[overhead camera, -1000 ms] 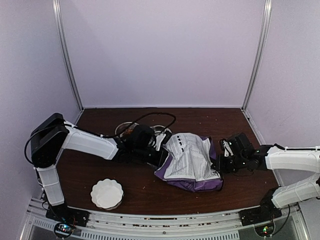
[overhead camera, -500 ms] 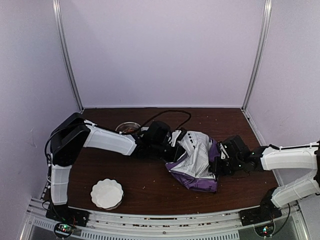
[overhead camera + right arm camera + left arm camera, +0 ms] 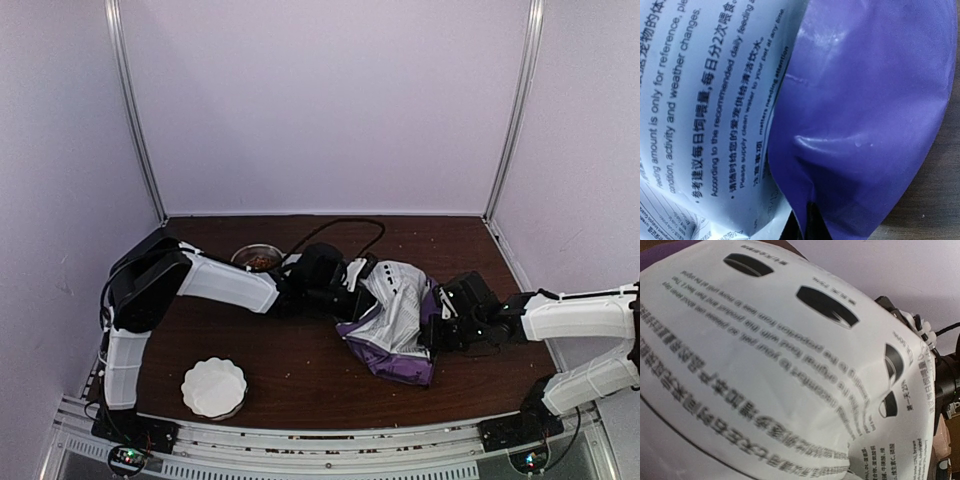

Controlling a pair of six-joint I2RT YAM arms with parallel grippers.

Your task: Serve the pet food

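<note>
A white fluted bowl [image 3: 213,388] sits at 7 o'clock on the counter [image 3: 300,385]. Mid-counter, the crumpled purple-and-white bag [image 3: 392,318] is held by both arms: right end effector [image 3: 437,322] clamped on its 3 o'clock edge, left end effector [image 3: 352,283] on its 10 o'clock edge. At 11 o'clock, the pet food [image 3: 260,261] lies in a metal bowl [image 3: 243,253].

bag [image 3: 790,370] edges cropped, pet food [image 3: 262,261] indistinct

Purple-&-white printed bag [image 3: 395,322] lies crumpled mid dk-brown table [image 3: 310,385], left end raised, txt panel up. Round metal bowl [image 3: 258,257] behind-left of it. White scalloped dish [image 3: 213,387] front left, well apart. Black cable [image 3: 345,224] loops behind.
</note>
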